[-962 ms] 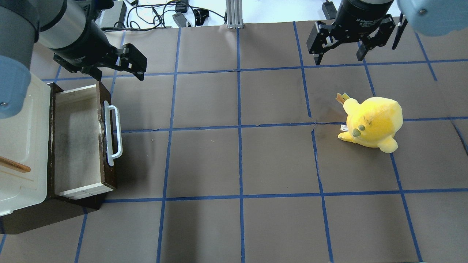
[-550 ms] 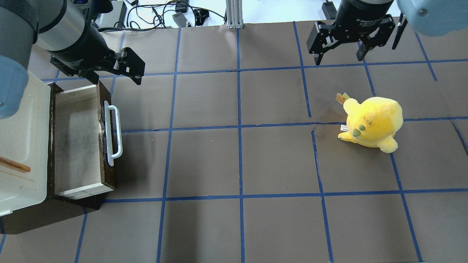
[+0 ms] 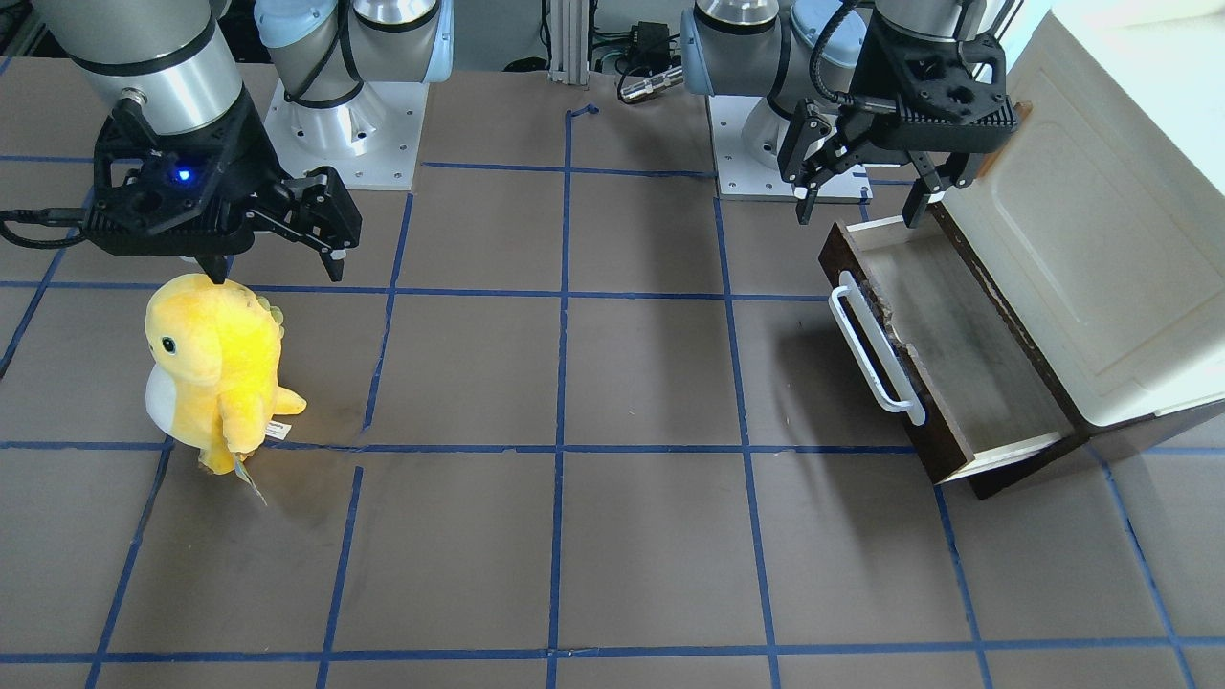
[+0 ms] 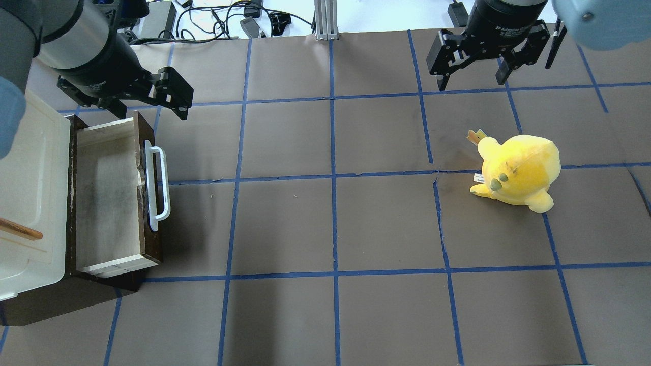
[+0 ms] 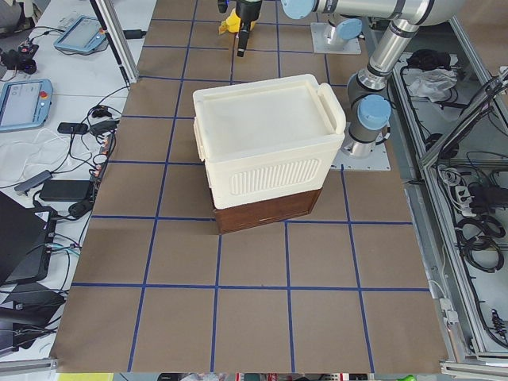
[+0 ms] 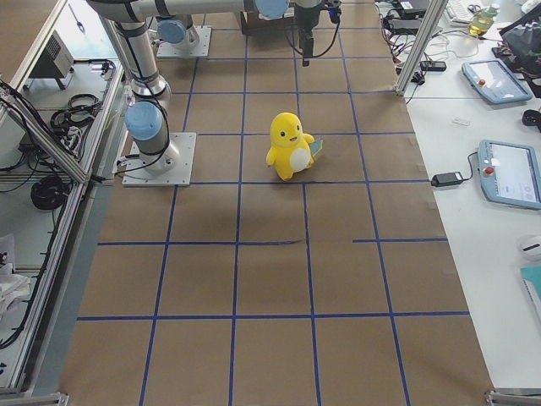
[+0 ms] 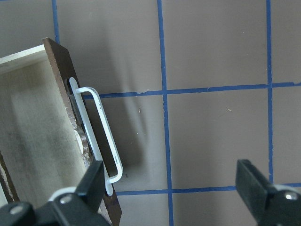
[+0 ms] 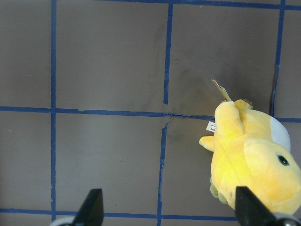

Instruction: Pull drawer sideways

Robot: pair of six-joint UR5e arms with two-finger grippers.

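Observation:
The drawer (image 4: 109,195) stands pulled out of the cabinet at the table's left, with a dark brown front (image 4: 151,231) and a white bar handle (image 4: 158,183). It looks empty inside. It also shows in the front-facing view (image 3: 957,354) and in the left wrist view (image 7: 37,141). My left gripper (image 4: 152,112) is open and empty. It hovers over the drawer's far end, apart from the handle (image 3: 876,349). My right gripper (image 4: 471,84) is open and empty, to the right, above the yellow plush.
A cream cabinet (image 4: 28,193) sits on a dark base behind the drawer. A yellow plush toy (image 4: 519,170) stands at the right and shows in the right wrist view (image 8: 254,160). The brown mat has blue tape lines. Cables lie past the far edge.
My left gripper has shifted a little to the left, towards the cabinet, still open. The drawer, the plush and the right gripper have not moved.

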